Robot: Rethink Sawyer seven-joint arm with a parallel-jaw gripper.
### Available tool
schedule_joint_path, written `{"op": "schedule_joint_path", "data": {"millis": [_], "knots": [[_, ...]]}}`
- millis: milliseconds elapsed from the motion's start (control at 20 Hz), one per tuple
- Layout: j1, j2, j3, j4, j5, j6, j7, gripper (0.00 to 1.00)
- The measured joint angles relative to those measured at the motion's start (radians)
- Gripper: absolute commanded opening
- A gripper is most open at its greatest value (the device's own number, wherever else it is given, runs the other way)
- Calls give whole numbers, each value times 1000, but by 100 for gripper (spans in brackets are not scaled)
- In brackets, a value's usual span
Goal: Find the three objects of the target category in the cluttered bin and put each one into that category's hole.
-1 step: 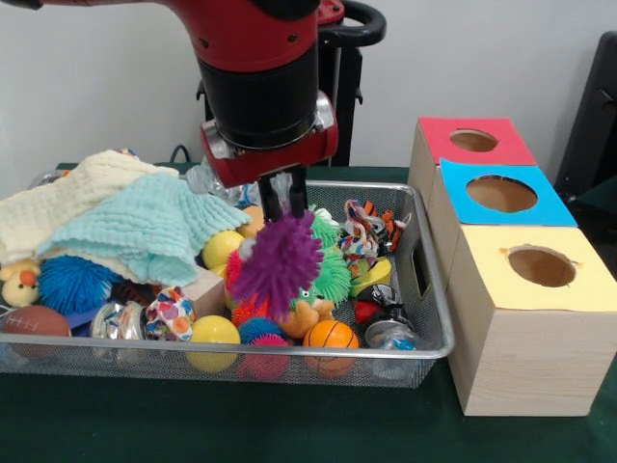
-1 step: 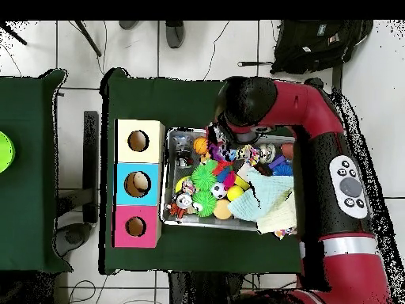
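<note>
The arm (image 1: 260, 68) comes down over the middle of the wire basket (image 1: 424, 280), and its gripper (image 1: 282, 214) is clamped on a purple spiky ball (image 1: 278, 263), which hangs just under the fingers and above the rest of the toys (it looks lifted clear of the pile, though the front view can't fully settle that). From overhead the wrist covers the ball, so it's hidden there.

The basket is packed. On the camera's left of the front view a cream cloth (image 1: 67, 198) lies with a mint cloth (image 1: 145, 227) draped over it, and a blue spiky ball (image 1: 75, 283) sits below them. Along the front edge there's a small brown football (image 1: 34, 321), a yellow ball (image 1: 213, 335) and a little basketball (image 1: 330, 336). A green spiky ball (image 1: 333, 275) sits right behind the purple one, and a striped tiger toy (image 1: 364, 227) lies toward the basket's right end.

Just beside the basket on the green table (image 1: 193, 424) stands a long wooden box (image 1: 525, 357) with three round holes in coloured tops: a red top (image 1: 474, 141) farthest back, a blue top (image 1: 501, 193) in the middle and a yellow top (image 1: 540, 265) nearest the camera. In the overhead view something pale shows inside the blue hole (image 2: 139, 184); the other two look dark.
</note>
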Motion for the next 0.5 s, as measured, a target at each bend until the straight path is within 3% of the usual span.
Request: {"op": "schedule_joint_path", "data": {"millis": [500], "knots": [[-13, -40, 0, 112, 14, -31, 0, 0]]}}
